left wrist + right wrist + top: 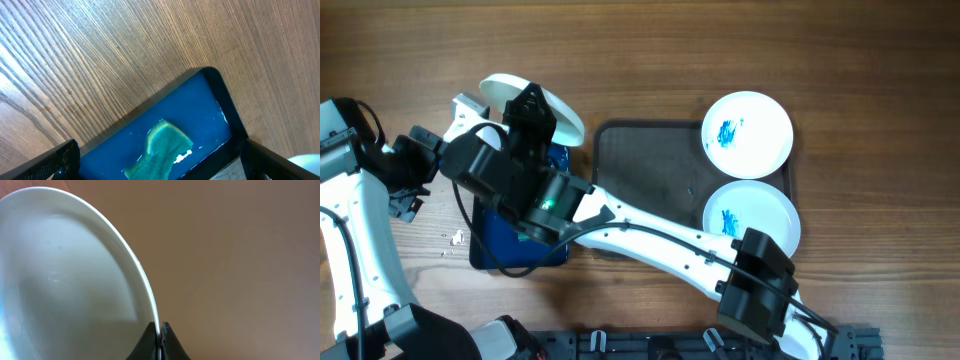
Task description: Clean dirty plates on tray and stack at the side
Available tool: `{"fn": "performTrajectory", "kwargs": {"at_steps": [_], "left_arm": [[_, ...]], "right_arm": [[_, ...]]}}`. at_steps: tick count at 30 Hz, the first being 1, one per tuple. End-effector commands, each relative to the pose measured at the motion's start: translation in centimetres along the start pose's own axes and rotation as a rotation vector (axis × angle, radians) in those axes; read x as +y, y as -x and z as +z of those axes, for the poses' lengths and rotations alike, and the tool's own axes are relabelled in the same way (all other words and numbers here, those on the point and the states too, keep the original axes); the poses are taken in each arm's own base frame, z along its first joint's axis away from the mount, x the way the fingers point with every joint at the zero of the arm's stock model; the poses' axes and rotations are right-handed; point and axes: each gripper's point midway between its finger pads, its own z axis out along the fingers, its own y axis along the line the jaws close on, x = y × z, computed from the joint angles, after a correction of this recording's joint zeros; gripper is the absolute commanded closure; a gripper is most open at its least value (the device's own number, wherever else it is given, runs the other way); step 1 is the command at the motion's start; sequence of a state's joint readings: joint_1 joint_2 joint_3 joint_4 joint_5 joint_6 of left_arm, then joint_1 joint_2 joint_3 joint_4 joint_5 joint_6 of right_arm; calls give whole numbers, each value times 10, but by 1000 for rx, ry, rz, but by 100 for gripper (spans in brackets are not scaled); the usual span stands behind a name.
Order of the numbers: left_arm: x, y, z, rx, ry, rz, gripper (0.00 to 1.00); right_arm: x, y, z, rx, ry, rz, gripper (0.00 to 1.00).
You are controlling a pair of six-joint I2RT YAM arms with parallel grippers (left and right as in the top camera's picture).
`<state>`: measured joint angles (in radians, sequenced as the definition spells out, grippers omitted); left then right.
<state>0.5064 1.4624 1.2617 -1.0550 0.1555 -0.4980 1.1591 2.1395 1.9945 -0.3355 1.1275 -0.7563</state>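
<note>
We see the right gripper (160, 338) clamped on 1 plate (65, 275) by its rim. The left gripper (160, 152) is spread apart over the sponge (167, 140). 2 smeared plates (748, 133) sit at the right end of the tray (640, 170).

On my feeds I see the brown wooden table with long streaky grain (650, 60), lit soft and even. A black slotted rail (650, 345) runs along its near edge, and a few tiny white crumbs (453, 240) sit toward the left. The right wrist view's backdrop is just a tan-brown blur.
</note>
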Motion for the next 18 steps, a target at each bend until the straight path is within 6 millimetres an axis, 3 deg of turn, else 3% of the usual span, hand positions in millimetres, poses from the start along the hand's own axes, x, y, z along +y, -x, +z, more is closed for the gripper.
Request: {"fn": "performTrajectory", "kwargs": {"at_steps": [1, 5, 9, 11, 13, 15, 18], "left_arm": [[-3, 4, -4, -9, -17, 16, 0], [-3, 4, -4, -8, -17, 16, 0], [-3, 4, -4, -8, -17, 16, 0], [-3, 4, -4, -8, -17, 16, 0], [-3, 4, -4, -8, -17, 16, 0], [-3, 4, -4, -8, -16, 16, 0], [-3, 4, -4, -8, -17, 16, 0]], "right_arm": [[-2, -2, -2, 20, -10, 81, 95], [3, -7, -3, 36, 4, 123, 96], [65, -18, -12, 33, 310, 186, 96], [49, -30, -2, 88, 216, 250, 96], [20, -38, 7, 125, 64, 271, 96], [-1, -38, 8, 138, -39, 200, 95], [49, -16, -7, 17, 272, 151, 96]]}}
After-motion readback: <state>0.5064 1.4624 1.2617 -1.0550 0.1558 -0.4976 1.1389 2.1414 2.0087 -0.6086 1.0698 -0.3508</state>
